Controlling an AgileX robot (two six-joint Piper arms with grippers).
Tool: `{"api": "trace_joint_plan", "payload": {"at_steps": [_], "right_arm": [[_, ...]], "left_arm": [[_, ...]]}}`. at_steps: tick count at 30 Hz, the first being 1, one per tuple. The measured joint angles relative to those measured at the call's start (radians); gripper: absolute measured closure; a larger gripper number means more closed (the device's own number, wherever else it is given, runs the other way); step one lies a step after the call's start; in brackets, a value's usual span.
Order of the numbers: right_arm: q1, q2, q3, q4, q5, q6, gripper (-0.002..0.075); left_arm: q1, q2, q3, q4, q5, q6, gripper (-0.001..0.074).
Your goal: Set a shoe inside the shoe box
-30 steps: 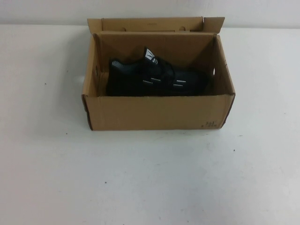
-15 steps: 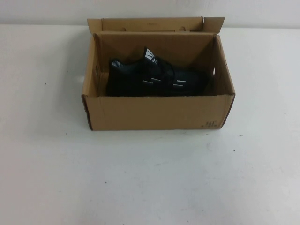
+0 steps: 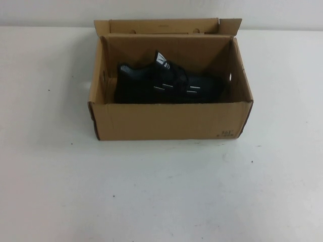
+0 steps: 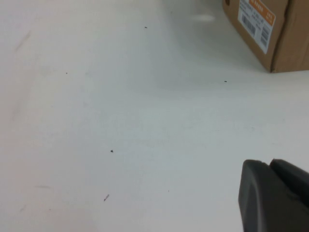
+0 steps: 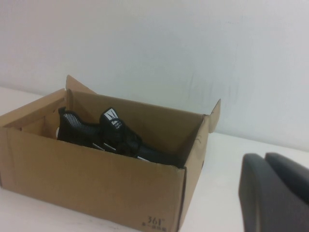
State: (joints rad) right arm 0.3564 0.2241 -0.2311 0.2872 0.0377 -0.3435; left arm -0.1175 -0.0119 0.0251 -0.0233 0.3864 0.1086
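Shoe [image 3: 166,83] boxed; both claws closed, empty.

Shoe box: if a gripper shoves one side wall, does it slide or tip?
Likely slides: the shoe box is low and wide on a smooth table. Thin corrugated walls, open on top, may flex first. The shoe inside adds a little weight. Both grippers, left and right, are shut, clear of it.

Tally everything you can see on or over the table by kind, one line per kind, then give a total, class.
Shoe, black, lying inside the box: 1
Shoe box, brown cardboard, lid flap open: 1
Grippers, both shut, holding nothing and away from the box: 2 (left gripper, right gripper)
Total: 4
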Motion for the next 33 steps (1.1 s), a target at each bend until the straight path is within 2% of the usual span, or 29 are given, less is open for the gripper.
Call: {"api": "trace_joint_plan", "payload": {"at_steps": [22, 26, 33], "right_arm": [[-0.006, -0.005, 0.000, 0.000, 0.000, 0.000, 0.0743], [-0.069, -0.031, 0.000, 0.000, 0.000, 0.000, 0.0743], [-0.258, -0.111, 0.044, 0.017, 0.003, 0.000, 0.0743]], "left_arm": [[0.000, 0.000, 0.000, 0.000, 0.001, 0.000, 0.0736], [0.000, 0.000, 0.000, 0.000, 0.001, 0.000, 0.0736], [0.000, 0.000, 0.000, 0.000, 0.001, 0.000, 0.0736]]}}
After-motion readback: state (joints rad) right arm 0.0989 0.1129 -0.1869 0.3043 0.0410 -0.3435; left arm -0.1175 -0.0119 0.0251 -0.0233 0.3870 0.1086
